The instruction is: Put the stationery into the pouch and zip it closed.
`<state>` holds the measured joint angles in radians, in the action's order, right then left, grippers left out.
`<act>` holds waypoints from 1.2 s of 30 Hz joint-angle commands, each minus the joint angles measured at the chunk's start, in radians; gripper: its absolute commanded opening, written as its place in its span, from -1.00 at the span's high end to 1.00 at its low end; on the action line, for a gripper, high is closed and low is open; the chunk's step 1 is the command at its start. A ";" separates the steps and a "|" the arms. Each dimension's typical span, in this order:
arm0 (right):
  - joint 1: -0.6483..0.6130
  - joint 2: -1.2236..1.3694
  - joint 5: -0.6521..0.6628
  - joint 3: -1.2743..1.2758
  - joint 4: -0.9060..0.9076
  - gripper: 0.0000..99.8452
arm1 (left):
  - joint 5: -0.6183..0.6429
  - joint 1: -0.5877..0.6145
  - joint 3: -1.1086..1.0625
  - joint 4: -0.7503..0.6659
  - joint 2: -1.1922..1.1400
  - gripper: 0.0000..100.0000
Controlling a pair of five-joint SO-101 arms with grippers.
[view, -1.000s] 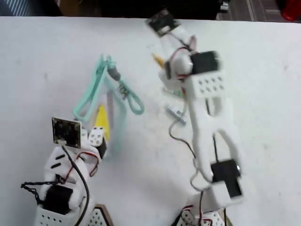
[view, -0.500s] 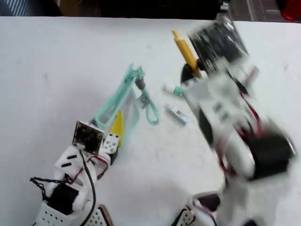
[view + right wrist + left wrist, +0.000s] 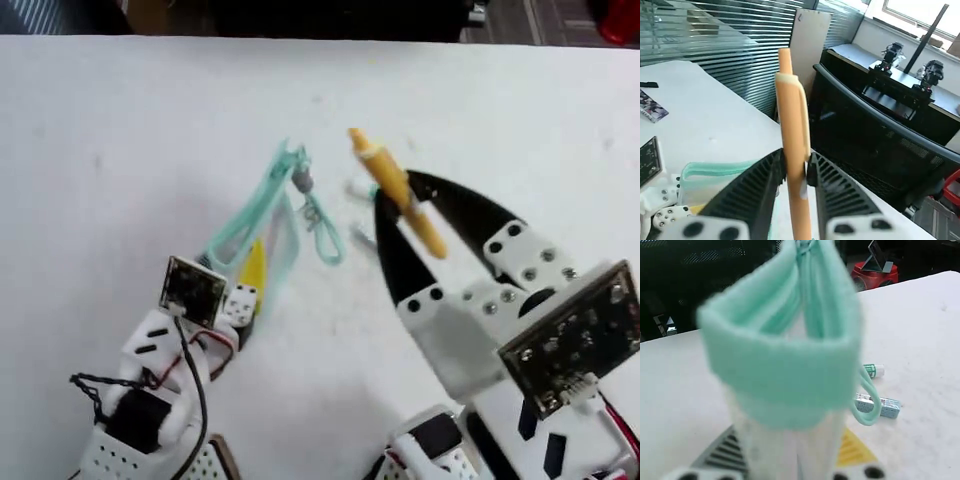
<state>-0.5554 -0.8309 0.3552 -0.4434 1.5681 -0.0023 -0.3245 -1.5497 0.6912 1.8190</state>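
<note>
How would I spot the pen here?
Over the white table, find the right arm's black gripper beside the mint-green fabric pouch. The long orange-yellow pen is clamped in it, held aloft, unlike the white tube and small packet lying flat.

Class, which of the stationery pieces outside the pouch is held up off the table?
The orange pen, clamped in the right gripper; the green-capped tube and the blue-and-white piece lie on the table.

The pouch has a soft, matt mint-green cloth band above translucent plastic walls. The pen is smooth orange plastic with a dull sheen, and the right gripper has fingers of matt black plastic, ribbed on their inner faces. The table is smooth, matt white.
</note>
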 commanded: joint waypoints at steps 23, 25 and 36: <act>-0.053 -0.159 -0.080 0.374 -0.188 0.97 | -0.005 -0.005 0.166 0.253 0.010 0.58; -0.054 -0.179 -0.084 0.456 -0.292 0.97 | -0.006 -0.005 0.196 0.288 0.010 0.57; -0.125 -0.102 -0.298 0.672 -0.789 0.97 | -0.006 -0.005 0.212 0.295 0.010 0.57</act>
<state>-0.6322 -0.9674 0.0990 0.2286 0.8792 -0.0038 -0.3230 -1.3917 0.9874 1.8251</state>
